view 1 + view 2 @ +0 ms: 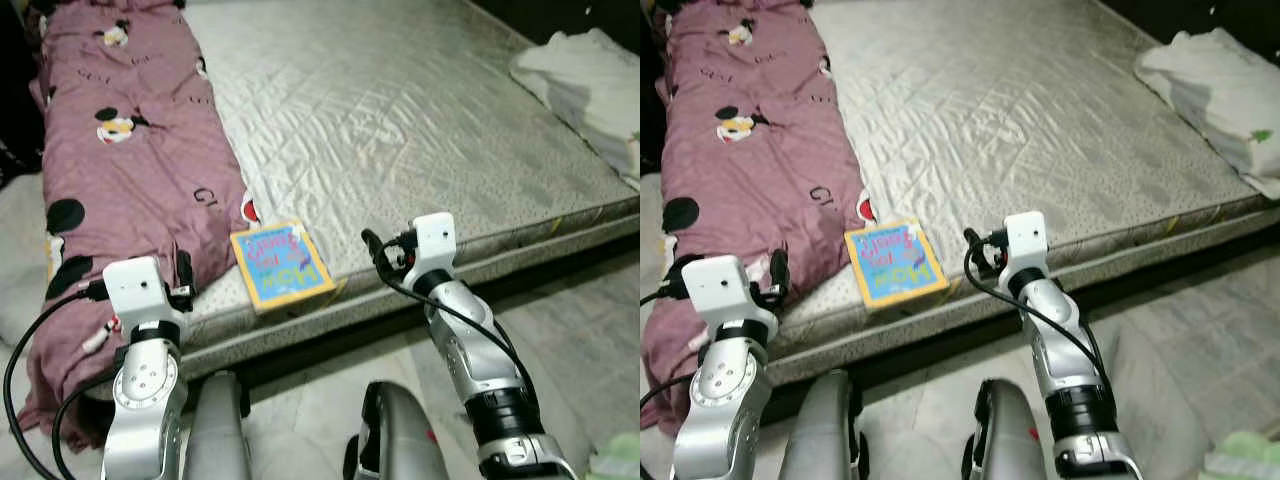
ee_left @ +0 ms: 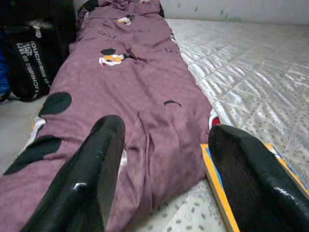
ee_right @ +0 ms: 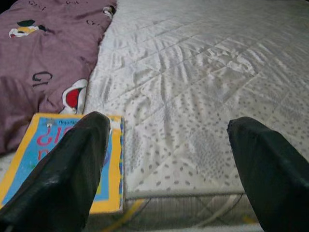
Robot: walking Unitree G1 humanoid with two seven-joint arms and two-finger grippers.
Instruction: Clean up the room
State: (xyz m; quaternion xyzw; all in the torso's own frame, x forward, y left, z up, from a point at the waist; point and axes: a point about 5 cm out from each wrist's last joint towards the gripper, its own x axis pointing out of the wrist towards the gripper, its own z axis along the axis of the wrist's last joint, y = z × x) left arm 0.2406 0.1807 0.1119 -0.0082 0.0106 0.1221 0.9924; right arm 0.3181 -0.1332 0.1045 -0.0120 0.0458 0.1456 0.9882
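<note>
A yellow-edged picture book [image 1: 281, 264] lies flat at the near edge of the bed's grey quilted mattress [image 1: 420, 120], touching the mauve cartoon-print quilt [image 1: 130, 150] that runs down the robot's left side. The left gripper [image 2: 164, 169] hovers over the quilt's edge just beside the book, jaws wide and empty. The right gripper [image 3: 169, 164] hangs at the mattress edge by the book's other side, jaws equally wide. A white bundle, perhaps folded bedding [image 1: 590, 80], sits at the far right.
</note>
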